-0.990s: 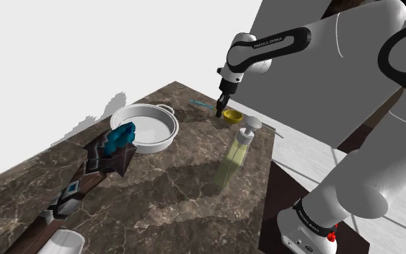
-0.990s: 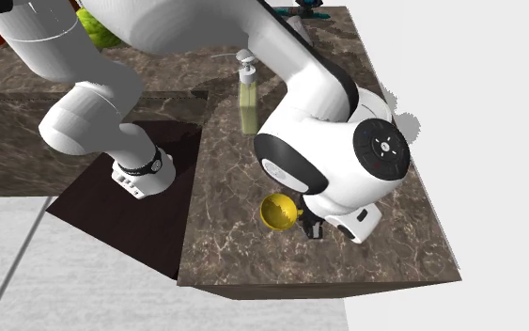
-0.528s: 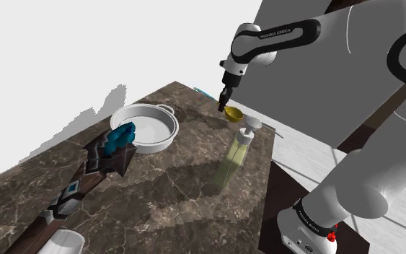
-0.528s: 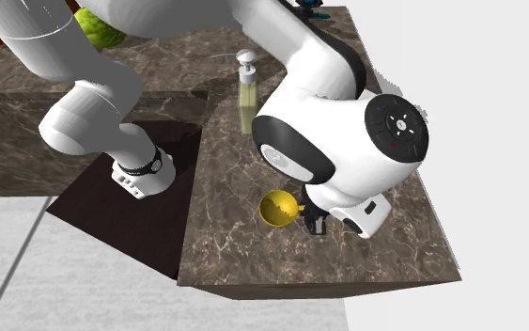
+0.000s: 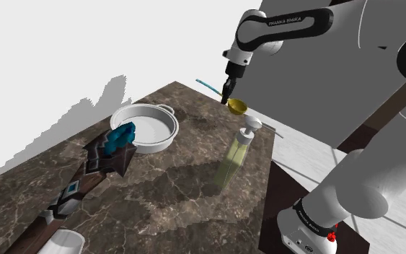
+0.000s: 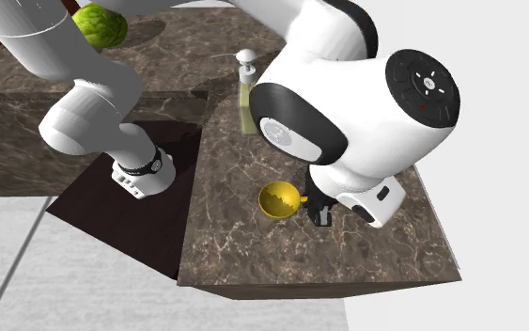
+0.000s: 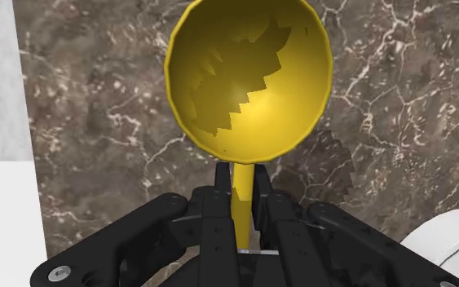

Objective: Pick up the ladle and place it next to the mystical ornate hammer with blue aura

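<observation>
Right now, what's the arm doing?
The black gripper is shut on the yellow ladle, clasping its handle just behind the bowl. It holds the ladle seemingly just above the marble counter, near the far corner in the shoulder view. The ornate hammer with its blue head lies toward the counter's other end, past the white pan. The ladle is not yet beside it.
</observation>
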You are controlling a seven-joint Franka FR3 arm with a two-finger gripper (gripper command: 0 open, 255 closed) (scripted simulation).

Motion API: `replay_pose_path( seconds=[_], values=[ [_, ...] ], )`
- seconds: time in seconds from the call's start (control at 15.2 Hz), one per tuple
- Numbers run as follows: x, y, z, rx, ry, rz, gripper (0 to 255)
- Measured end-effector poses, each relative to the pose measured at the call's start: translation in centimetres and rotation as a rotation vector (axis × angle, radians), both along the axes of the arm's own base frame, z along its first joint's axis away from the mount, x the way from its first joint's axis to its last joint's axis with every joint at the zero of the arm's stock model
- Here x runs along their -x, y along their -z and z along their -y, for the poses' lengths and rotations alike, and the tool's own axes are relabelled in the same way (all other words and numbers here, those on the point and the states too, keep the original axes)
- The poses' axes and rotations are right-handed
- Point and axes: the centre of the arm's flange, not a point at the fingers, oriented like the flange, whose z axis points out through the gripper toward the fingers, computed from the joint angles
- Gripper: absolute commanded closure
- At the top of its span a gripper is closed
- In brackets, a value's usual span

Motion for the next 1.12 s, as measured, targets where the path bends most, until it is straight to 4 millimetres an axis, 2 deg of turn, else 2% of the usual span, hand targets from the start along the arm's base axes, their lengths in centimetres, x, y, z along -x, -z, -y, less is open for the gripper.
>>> replay_pose_path(
  seconds=[1.12],
  values=[
    [-0.2, -9.0, 0.1, 0.000, 0.000, 0.000, 255]
  ],
)
